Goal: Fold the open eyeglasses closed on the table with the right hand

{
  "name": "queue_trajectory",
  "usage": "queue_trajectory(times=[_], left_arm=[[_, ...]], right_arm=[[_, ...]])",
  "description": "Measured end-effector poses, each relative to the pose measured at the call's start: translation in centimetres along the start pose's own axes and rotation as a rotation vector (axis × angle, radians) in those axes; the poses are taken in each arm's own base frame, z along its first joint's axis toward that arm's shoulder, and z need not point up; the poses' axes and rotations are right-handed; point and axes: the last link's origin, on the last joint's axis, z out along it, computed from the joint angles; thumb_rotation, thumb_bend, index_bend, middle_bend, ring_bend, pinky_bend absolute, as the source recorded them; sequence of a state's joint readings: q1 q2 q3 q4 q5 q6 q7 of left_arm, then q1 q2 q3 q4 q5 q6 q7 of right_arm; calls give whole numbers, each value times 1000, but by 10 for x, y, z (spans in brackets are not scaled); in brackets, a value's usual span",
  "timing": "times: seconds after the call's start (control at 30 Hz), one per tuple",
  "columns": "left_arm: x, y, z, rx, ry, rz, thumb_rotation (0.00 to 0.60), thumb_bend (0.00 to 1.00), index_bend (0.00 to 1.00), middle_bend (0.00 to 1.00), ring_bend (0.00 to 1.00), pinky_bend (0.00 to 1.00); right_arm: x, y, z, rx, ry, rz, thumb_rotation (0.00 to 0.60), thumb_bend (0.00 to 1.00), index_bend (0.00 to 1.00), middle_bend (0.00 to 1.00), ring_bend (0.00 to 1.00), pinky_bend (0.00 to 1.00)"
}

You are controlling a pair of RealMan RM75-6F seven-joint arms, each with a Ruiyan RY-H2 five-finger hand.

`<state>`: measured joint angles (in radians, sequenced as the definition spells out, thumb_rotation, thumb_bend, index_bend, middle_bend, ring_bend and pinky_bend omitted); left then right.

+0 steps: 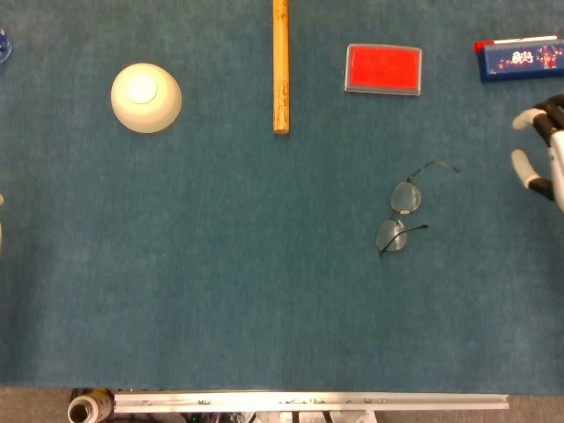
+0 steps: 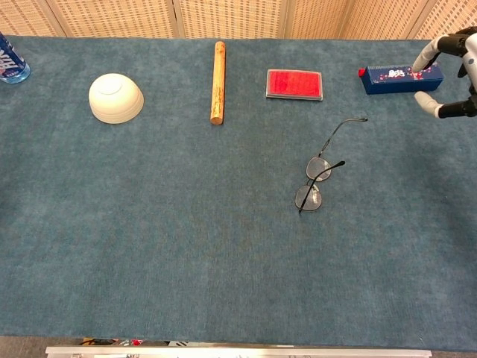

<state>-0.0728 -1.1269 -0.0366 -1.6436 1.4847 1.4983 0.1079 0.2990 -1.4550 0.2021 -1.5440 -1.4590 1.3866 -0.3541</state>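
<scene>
Thin wire-framed eyeglasses [image 1: 401, 210] [image 2: 317, 179] lie on the blue table cloth right of centre, both temples swung out. My right hand [image 1: 542, 150] [image 2: 449, 74] shows at the right edge, well to the right of the glasses and above the cloth, with its white-tipped fingers [image 2: 428, 104] spread and nothing between them. A pale sliver at the left edge of the head view may be my left hand [image 1: 2, 220]; too little of it shows to read its pose.
At the back stand a cream upturned bowl [image 1: 145, 97], a wooden rod [image 1: 280, 66], a red flat case [image 1: 382, 69] and a blue box [image 1: 522, 58]. A blue bottle [image 2: 9, 63] sits at the far left corner. The table's metal front rail [image 1: 308, 402] runs below.
</scene>
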Motion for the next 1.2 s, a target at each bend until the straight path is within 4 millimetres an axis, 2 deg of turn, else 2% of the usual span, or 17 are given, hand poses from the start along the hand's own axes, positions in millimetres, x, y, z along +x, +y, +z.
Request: queue_trajectory(times=[0.27,0.93,1.2], left_arm=[[1,0,-1,0,2,-5,600,444,412,329,143,278],[6,-4,-1,9,9,-22,600,444,413,330,144,278],[8,-5,-1,13,13,-29,600,445,413,330,144,278]], right_arm=[[-10,-18,18,11,-16,-1,600,268,456,454,281,474],[-33,-43,34,49,-49,30,600,264,456,454,281,474],[-41,-49,35,82,-44,30,600,105,456,454,280,474]])
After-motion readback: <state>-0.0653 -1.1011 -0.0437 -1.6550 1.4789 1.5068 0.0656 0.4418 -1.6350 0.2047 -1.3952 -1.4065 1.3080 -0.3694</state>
